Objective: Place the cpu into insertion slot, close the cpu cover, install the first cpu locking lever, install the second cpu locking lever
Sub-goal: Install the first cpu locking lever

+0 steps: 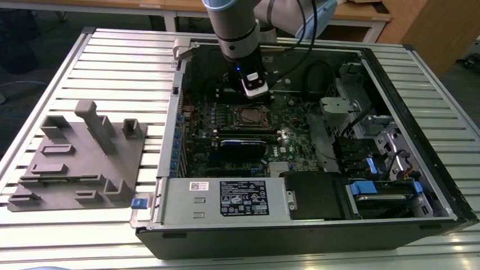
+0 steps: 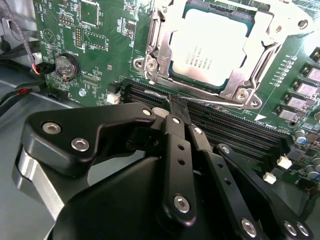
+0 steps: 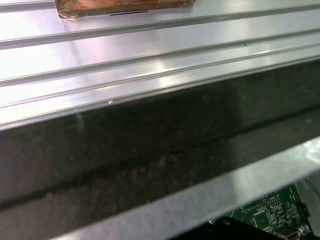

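In the second wrist view the cpu lies flat in the insertion slot, its pale metal top showing through the square cut-out of the cpu cover, which is folded down over it. A thin wire locking lever runs along the socket's near side. My gripper is shut, its black fingertips together right at that lever; I cannot tell if they press on it. In the exterior view the gripper hangs inside the computer case just behind the insertion slot.
Long black memory slots lie beneath the fingers, beside the socket. A coin battery sits on the green board. The case's black wall and the slatted aluminium table surround the work. A grey fixture stands at the exterior view's left.
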Controlling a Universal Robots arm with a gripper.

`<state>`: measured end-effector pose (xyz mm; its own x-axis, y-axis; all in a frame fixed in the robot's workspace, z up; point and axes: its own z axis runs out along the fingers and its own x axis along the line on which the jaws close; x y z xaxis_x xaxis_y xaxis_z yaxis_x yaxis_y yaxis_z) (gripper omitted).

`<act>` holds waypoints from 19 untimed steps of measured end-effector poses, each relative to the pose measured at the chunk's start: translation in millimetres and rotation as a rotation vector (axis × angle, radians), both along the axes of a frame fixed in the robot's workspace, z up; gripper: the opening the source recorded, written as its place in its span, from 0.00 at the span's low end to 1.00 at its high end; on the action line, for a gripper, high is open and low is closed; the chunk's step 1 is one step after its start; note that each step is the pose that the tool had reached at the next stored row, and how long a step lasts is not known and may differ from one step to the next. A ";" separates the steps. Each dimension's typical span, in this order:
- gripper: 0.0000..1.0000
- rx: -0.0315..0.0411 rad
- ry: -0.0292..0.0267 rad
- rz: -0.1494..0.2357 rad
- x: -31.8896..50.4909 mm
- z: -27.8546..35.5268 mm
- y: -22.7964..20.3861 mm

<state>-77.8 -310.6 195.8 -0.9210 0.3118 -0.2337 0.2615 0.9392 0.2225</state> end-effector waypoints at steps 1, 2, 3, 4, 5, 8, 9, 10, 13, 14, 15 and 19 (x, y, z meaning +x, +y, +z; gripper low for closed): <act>0.11 -0.0002 -0.0002 0.000 0.0 -0.3 0.0; 0.11 -0.0003 -0.0003 0.000 0.0 -0.4 -0.1; 0.11 -0.0004 -0.0002 0.000 -0.1 -0.4 -0.1; 0.11 -0.0004 -0.0001 0.000 -0.1 -0.4 -0.1; 0.11 -0.0004 -0.0002 0.000 -0.1 -0.4 0.0; 0.11 -0.0002 -0.0003 0.000 0.0 -1.2 0.0; 0.11 -0.0003 -0.0003 0.000 0.0 -1.2 0.0; 0.11 -0.0003 -0.0003 0.000 0.0 -1.3 0.0; 0.11 0.0000 -0.0010 0.000 0.0 -2.4 0.0; 0.11 -0.0002 -0.0013 0.000 0.0 -2.6 0.0; 0.11 -0.0002 -0.0017 0.000 0.0 -3.0 -0.1; 0.11 -0.0003 -0.0018 0.000 0.0 -3.3 0.0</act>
